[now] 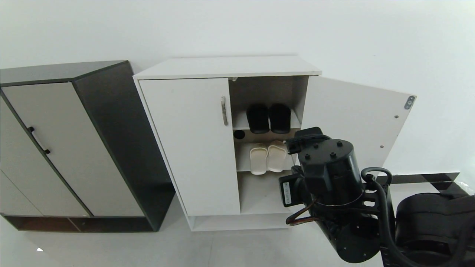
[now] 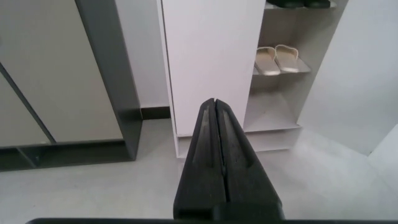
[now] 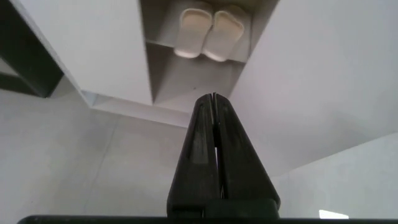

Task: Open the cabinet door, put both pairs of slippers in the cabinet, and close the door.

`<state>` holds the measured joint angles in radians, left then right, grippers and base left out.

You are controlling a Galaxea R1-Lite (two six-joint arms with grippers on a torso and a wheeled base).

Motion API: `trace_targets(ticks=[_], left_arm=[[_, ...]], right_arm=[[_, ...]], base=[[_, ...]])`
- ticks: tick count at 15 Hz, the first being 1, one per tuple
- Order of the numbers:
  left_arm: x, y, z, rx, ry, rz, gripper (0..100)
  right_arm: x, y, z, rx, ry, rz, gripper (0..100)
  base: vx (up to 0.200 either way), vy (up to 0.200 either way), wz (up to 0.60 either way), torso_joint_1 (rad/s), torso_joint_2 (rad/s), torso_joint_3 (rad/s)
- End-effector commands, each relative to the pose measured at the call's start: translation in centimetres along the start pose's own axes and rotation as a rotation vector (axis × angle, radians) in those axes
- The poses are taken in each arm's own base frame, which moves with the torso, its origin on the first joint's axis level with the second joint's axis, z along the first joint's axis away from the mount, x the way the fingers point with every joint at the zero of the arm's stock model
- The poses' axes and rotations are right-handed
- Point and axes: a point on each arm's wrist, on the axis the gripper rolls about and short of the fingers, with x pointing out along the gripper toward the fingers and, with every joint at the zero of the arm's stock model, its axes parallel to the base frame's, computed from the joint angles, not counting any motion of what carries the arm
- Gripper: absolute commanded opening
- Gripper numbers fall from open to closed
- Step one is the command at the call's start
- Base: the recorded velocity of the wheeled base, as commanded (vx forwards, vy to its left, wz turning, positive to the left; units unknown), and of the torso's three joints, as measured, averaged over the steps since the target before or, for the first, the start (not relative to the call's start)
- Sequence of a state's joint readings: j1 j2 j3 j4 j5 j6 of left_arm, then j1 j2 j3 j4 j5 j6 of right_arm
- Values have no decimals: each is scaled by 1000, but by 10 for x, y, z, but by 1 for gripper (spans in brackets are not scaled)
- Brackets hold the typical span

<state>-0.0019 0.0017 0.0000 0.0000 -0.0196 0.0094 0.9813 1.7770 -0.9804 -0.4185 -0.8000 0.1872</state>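
Right gripper [image 3: 215, 99] was pinched closed and empty near the open door [image 1: 352, 122], probably staged to push it shut, as black slippers [image 1: 269, 118] and white slippers [image 1: 267, 157] sat on cabinet [image 1: 226, 66] shelves; left gripper [image 2: 214, 104] likewise closed, empty.

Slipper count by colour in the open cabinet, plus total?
Black slippers: 2
Cream slippers: 2
Total: 4, all on shelves inside the white cabinet, black pair above the cream pair; its right door stands open.
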Motion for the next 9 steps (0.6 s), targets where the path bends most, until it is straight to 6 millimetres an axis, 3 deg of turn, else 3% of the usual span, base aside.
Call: trace_targets(ticks=[1,9], left_arm=[[0,0,0,0,0,-3,0],[0,0,0,0,0,-3,0]], right_arm=[[-1,0,0,0,-1,3,0],[-1,0,1,2,-3,2,0]], base=[[0,0,0,144,-461,-339],[0,0,0,151,-478,-322]])
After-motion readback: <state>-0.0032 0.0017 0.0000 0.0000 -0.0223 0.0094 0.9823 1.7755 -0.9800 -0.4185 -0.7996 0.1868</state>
